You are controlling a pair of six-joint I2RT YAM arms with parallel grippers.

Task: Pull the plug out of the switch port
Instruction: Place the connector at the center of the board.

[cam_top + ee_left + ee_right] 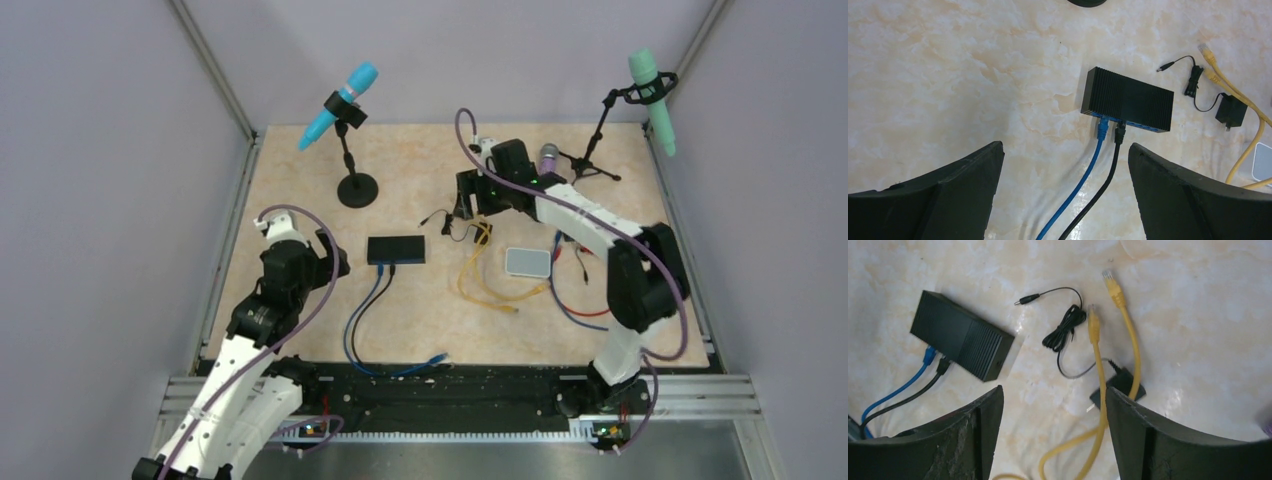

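Flat black ribbed switch [396, 249] sits near the counter's [290, 190] middle, with a blue cable plug [1102, 127] and a black cable plug [1119, 134] seated in its near edge. A yellow network cable [1096, 340] lies free, likely already pulled. The left gripper [1065, 150] and right gripper [1053, 392] both gape empty.

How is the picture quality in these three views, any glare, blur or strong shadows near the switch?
Top external: even, soft light, the switch small but sharp. Left wrist: crisp, faint multiple shadows beside the blue cable and black cable. Right wrist: somewhat blurred, pale sheen on the table near the yellow cables, no harsh glare.
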